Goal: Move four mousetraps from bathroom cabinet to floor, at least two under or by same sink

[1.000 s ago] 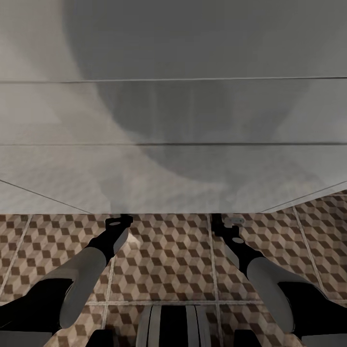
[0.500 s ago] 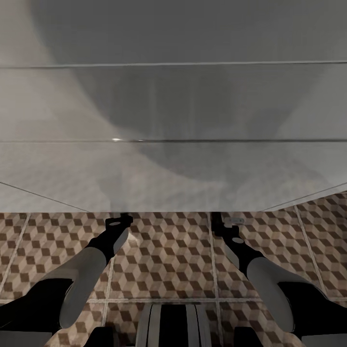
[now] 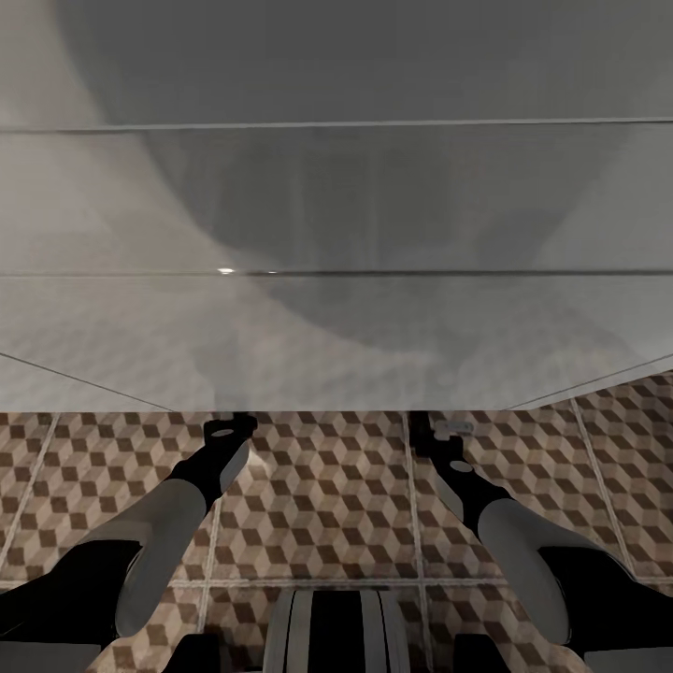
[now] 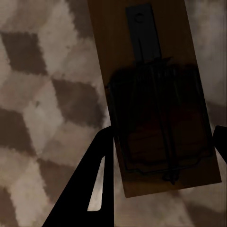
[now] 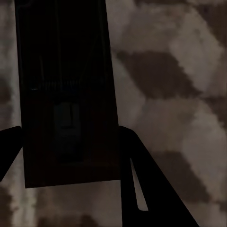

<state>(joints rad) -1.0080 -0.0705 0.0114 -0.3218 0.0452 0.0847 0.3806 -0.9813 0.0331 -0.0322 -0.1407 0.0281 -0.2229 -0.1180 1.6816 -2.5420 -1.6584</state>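
Jaws of left gripper (image 4: 158,142) and right gripper (image 5: 68,137) each closed on a mousetrap (image 4: 151,94), low over bathroom floor (image 3: 318,486), mid-frame. Risk: slipping, landing away from sink.

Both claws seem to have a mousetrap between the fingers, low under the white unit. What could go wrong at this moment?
1. The left claw holds its mousetrap near one end only, so it may tip when released.
2. The right claw works in deep shadow; its mousetrap is hard to see, so its placing is hard to judge.
3. Both arms reach under the white unit, whose lower edge they could bump when lifting.
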